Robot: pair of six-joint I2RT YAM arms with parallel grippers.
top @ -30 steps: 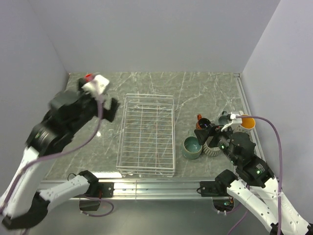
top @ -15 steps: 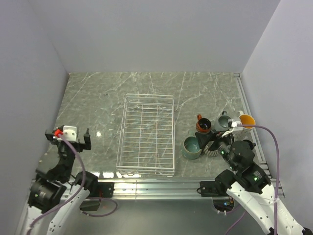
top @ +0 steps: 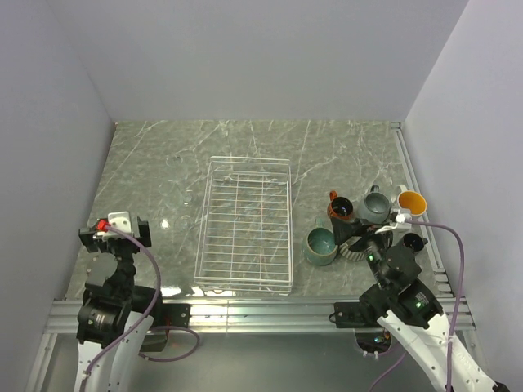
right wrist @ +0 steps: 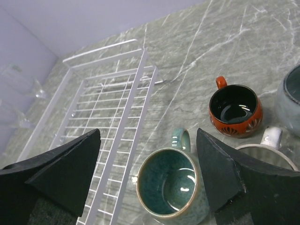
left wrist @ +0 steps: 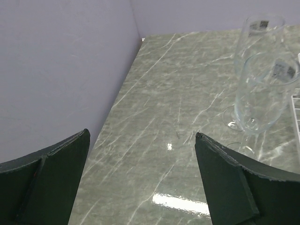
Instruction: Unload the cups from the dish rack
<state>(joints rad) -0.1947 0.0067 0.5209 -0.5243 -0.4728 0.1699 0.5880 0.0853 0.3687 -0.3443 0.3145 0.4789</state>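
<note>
The left gripper (left wrist: 141, 136) stands wide open and holds nothing, its jaws well above the bench (left wrist: 159, 93) and aimed along the left wall (left wrist: 56, 65). Ahead and to its right stand two clear stemmed glasses (left wrist: 262, 93), upright, one just behind the other, close to the left side of the rack (top: 245, 224). The left arm is folded low over its base at the near left corner.

The right gripper (right wrist: 147, 133) is also wide open and empty, held nearly level over the cups right of the rack. Below it, seen between the jaws, sits a teal mug (right wrist: 168, 185), glossy inside, its handle toward the far side, close beside the rack's right rail. Past it stands a red mug (right wrist: 234, 110) with a dark inside and a cut pattern on its wall. A beige cup (right wrist: 265, 152) is partly hidden by the right jaw, and a grey mug (right wrist: 291, 96) is cut off by the frame edge. From above, a white mug (top: 411, 202) with an orange inside stands right of the grey one, and a small black cup (top: 413, 242) sits nearer the bench's right edge. The right arm is bent close over its base.

The rack is a white wire grid with low sides, lying lengthwise mid-bench. Every cup stands on the bench outside it.
</note>
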